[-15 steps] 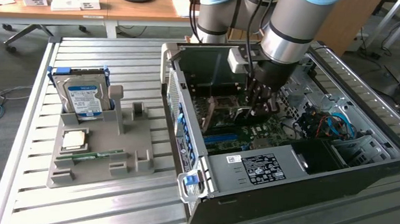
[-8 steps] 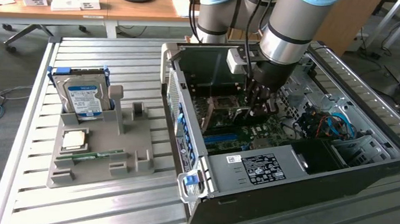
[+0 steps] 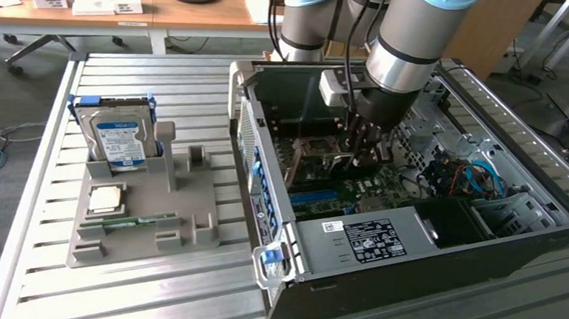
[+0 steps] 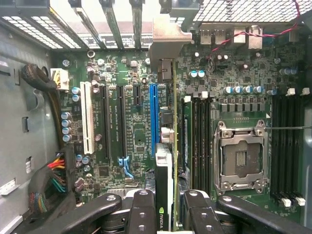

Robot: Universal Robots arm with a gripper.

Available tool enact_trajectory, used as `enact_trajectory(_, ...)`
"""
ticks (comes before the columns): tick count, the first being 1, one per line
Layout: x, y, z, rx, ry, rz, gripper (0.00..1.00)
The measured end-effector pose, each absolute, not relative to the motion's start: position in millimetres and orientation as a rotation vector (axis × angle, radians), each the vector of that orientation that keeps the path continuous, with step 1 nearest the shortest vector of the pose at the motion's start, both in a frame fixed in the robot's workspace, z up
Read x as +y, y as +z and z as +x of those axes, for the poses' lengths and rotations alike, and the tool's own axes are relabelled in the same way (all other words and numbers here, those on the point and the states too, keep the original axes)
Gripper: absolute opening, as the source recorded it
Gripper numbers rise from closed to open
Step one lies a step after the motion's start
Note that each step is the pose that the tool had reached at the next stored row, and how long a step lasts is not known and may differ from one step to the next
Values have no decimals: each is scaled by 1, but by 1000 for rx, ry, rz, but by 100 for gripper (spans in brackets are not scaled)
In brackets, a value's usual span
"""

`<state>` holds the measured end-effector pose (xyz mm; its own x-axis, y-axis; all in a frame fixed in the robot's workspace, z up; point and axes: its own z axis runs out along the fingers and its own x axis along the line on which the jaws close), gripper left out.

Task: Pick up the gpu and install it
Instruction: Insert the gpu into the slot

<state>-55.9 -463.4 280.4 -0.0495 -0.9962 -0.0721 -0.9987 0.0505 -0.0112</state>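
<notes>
Jaws tight on the gpu [image 4: 165,170] (edge-on between them), above the motherboard [image 4: 131,139].

Open-sided case [image 3: 425,283] — bare blue slot [image 4: 153,117] between a black slot [image 4: 120,122] and the gpu [image 4: 164,165], memory sockets [image 4: 200,141] beyond

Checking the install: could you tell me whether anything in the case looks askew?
The gpu, held edge-on in the gripper, appears offset beside the blue slot, not seated in it; nothing looks damaged or spilled.

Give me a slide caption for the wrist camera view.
Gripper holds the gpu edge-on over the motherboard, close to the blue slot.
</notes>
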Motion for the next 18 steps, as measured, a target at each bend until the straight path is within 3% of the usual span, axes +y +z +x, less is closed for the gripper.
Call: enact_trajectory(18, -466, 276, -62, 2232, 64, -2124, 27)
